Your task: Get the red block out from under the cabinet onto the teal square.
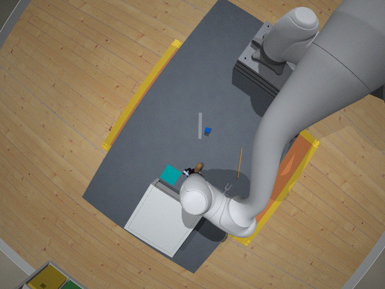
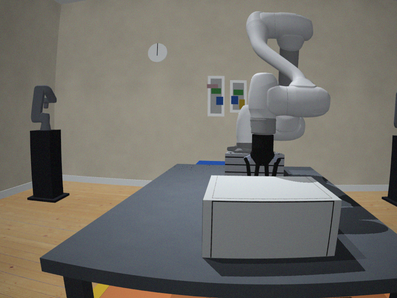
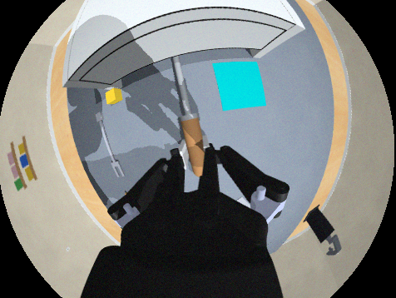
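The red block is not in sight in any view. The white cabinet [image 1: 158, 217] [image 2: 269, 224] [image 3: 183, 1] stands on the grey table [image 1: 174, 93]. The teal square [image 1: 170, 174] [image 3: 240, 85] lies flat on the table right in front of the cabinet. My gripper [image 1: 190, 170] [image 2: 261, 169] [image 3: 195, 144] hangs low in front of the cabinet, beside the square. It is shut on the wooden handle [image 1: 198, 167] [image 3: 191, 141] of a long tool. The tool's metal shaft [image 3: 180, 84] runs forward under the cabinet's front edge, and its tip is hidden there.
A blue block [image 1: 208, 130] and a grey strip [image 1: 199, 125] lie mid-table. A thin wooden stick [image 1: 239, 162] and a small fork tool [image 1: 226, 188] [image 3: 113, 163] lie near my arm. A yellow block [image 3: 113, 96] sits by the cabinet's corner. The arm's base [image 1: 258, 71] is at the far end.
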`<state>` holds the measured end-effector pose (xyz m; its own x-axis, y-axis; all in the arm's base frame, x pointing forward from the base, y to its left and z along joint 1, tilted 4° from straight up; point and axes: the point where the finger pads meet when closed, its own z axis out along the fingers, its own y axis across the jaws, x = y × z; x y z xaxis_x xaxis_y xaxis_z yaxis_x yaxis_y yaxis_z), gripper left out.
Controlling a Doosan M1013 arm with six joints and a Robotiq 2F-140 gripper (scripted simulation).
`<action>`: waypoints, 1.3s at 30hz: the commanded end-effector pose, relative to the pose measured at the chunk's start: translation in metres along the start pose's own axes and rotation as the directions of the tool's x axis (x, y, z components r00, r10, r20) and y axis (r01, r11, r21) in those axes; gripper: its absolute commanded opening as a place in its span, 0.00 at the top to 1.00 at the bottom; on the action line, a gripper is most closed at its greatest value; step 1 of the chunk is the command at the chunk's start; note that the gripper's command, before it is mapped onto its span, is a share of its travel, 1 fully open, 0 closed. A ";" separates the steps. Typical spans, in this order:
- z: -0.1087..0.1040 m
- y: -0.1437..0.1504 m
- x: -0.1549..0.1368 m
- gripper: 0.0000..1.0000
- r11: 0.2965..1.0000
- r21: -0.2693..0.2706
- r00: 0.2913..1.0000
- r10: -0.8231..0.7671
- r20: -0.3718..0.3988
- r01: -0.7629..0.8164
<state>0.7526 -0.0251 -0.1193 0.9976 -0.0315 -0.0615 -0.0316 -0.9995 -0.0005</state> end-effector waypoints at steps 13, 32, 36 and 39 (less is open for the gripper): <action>0.000 0.000 -0.035 1.00 1.000 0.000 1.000 0.000 0.000 0.000; 0.000 0.000 -0.087 1.00 1.000 0.000 1.000 0.001 0.000 -0.001; 0.000 0.000 -0.099 1.00 1.000 0.000 1.000 0.001 0.000 -0.001; 0.000 0.000 -0.108 1.00 1.000 0.000 1.000 0.001 0.000 -0.001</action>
<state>0.6536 -0.0220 -0.1133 0.9976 -0.0326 -0.0617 -0.0327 -0.9995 -0.0004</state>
